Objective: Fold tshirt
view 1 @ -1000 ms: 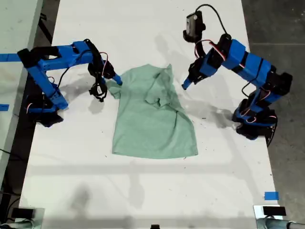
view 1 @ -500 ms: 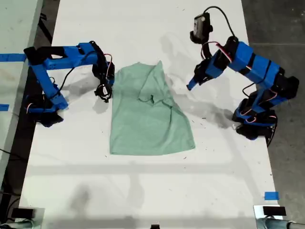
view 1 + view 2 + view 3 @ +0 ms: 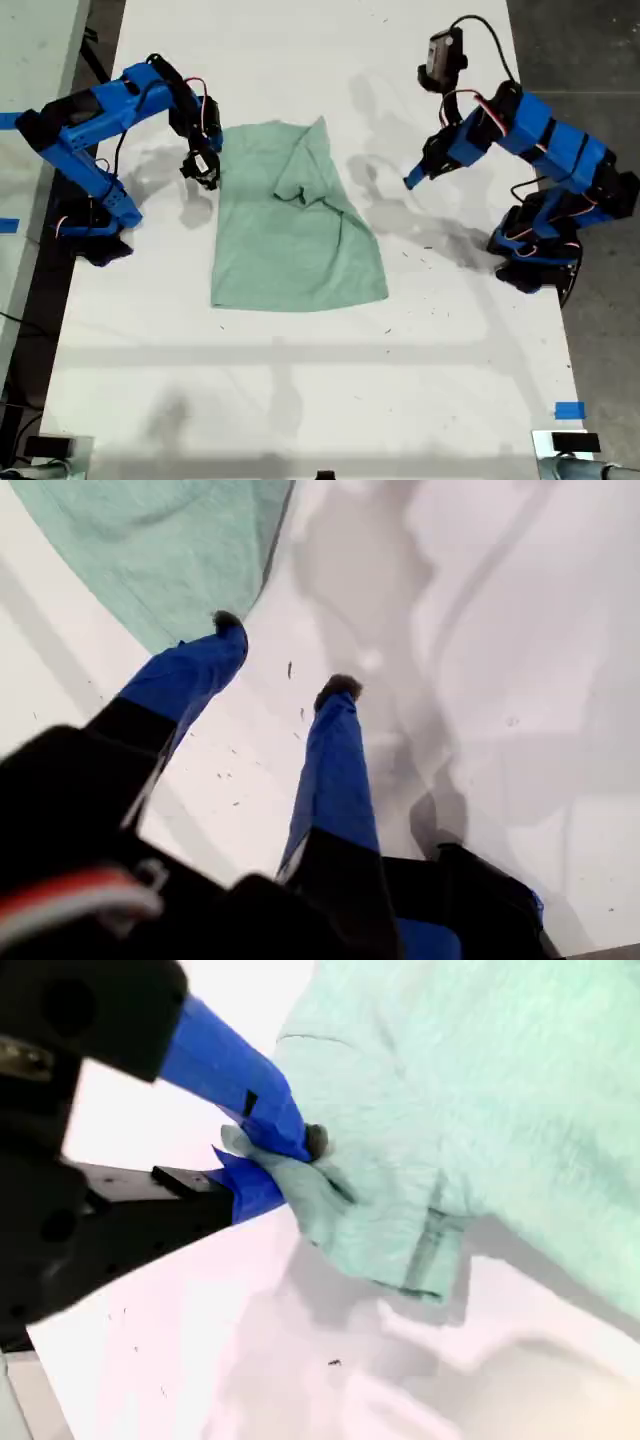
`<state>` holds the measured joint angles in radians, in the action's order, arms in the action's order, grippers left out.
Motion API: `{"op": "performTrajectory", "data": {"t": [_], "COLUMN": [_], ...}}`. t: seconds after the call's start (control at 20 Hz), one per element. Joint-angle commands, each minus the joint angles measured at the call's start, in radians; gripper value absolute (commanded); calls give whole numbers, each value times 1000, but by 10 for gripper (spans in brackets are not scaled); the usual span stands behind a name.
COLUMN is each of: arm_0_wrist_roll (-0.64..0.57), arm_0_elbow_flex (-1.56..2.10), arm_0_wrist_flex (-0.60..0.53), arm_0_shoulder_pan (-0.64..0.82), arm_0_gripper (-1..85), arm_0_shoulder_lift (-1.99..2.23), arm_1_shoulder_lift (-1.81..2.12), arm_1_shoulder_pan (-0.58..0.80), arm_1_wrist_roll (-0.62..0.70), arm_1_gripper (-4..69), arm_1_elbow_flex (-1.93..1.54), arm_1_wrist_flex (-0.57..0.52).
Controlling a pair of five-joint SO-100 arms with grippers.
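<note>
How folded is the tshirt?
Partly: the tshirt has one top flap turned over and bunched, the rest flat; my second claw pinches its edge.

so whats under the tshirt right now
Only the white table shows around the tshirt. My second gripper pinches its edge; anything beneath the cloth is covered.

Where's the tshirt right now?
The tshirt lies on the white table, centre-left in the exterior view, between both arms, one edge pinched by my second end effector.
</note>
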<state>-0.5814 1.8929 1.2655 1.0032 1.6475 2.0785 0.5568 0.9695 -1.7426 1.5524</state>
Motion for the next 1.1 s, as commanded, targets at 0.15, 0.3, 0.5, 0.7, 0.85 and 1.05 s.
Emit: {"op": "performTrajectory", "data": {"t": [0.15, 0.3, 0.5, 0.7, 0.85, 1.05], "arm_0_wrist_roll": [38, 40, 34, 14, -12, -6], "arm_0_elbow_flex": [-476, -959, -1003, -1005, -1005, -983], "arm_0_wrist_flex": [31, 149, 84, 29, 58, 160], "arm_0_shoulder_pan": [-204, -284, -299, -299, -314, -311], "arm_0_gripper": [1, 1, 1, 130, 281, 294], "arm_0_shoulder_lift": [-233, -566, -653, -681, -637, -465], "arm_1_shoulder_lift": [69, 69, 94, 98, 100, 100], "arm_1_shoulder_pan": [9, -5, -15, -11, -11, -20], "arm_1_wrist_roll": [-23, -38, -61, -66, -72, -75], "arm_1_gripper": [192, 191, 191, 193, 193, 205], "arm_1_elbow_flex": [-6, -17, -44, -52, -55, -46], "arm_1_wrist_flex": [-34, -38, -34, -38, -38, -44]}}
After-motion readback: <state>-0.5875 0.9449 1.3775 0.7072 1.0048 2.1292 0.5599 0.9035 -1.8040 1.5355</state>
